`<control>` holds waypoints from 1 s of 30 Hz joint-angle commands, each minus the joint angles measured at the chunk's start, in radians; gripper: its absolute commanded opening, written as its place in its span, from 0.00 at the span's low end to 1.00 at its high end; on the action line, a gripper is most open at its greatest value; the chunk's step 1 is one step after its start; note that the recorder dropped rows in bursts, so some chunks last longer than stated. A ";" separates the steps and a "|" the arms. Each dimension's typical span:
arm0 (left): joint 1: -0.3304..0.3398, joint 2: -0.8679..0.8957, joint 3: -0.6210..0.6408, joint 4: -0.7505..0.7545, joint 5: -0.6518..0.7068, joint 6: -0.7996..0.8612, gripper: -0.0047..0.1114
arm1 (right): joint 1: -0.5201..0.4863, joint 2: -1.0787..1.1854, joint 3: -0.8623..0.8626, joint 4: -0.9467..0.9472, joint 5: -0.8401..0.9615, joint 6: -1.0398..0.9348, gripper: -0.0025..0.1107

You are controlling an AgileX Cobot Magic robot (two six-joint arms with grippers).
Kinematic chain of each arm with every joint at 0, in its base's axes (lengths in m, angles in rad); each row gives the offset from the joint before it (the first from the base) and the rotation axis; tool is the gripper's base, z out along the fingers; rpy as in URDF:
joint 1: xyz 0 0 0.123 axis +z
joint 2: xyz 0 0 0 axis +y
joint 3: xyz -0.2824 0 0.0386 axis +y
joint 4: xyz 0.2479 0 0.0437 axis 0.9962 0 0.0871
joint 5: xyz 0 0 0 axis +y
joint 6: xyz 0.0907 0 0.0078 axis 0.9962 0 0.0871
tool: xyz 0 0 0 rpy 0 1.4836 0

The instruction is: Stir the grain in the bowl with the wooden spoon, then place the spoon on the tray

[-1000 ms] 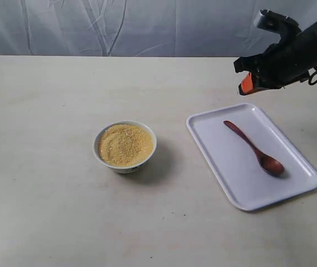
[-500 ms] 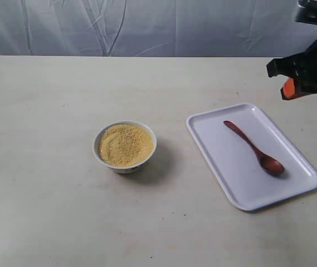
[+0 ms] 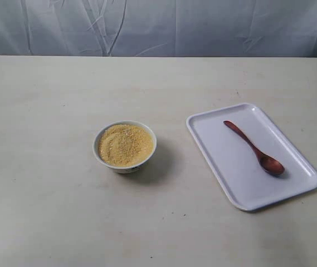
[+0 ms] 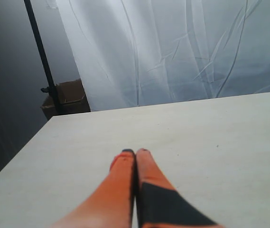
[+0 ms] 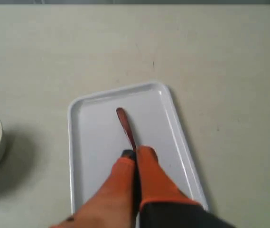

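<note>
Aloft, right gripper (image 5: 135, 153) closed; pointing at tray (image 5: 93, 159).

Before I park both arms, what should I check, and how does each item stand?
1. The wooden spoon lies fully inside the tray: ok.
2. The right gripper is shut on nothing and is not gripping the spoon: ok.
3. The left gripper is shut and empty over the table: ok.
4. The bowl stands upright with the grain inside, and no spill shows: ok.
5. The grain has been properly stirred: cannot tell.
</note>
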 commanded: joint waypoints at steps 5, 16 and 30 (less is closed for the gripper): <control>-0.006 -0.004 0.003 -0.001 -0.005 -0.002 0.04 | -0.002 -0.400 0.113 -0.034 -0.031 0.002 0.02; -0.006 -0.004 0.003 -0.001 -0.005 -0.002 0.04 | -0.002 -0.847 0.278 -0.047 0.000 0.002 0.02; -0.006 -0.004 0.003 0.002 -0.006 -0.002 0.04 | -0.002 -0.879 0.293 -0.045 0.039 0.006 0.02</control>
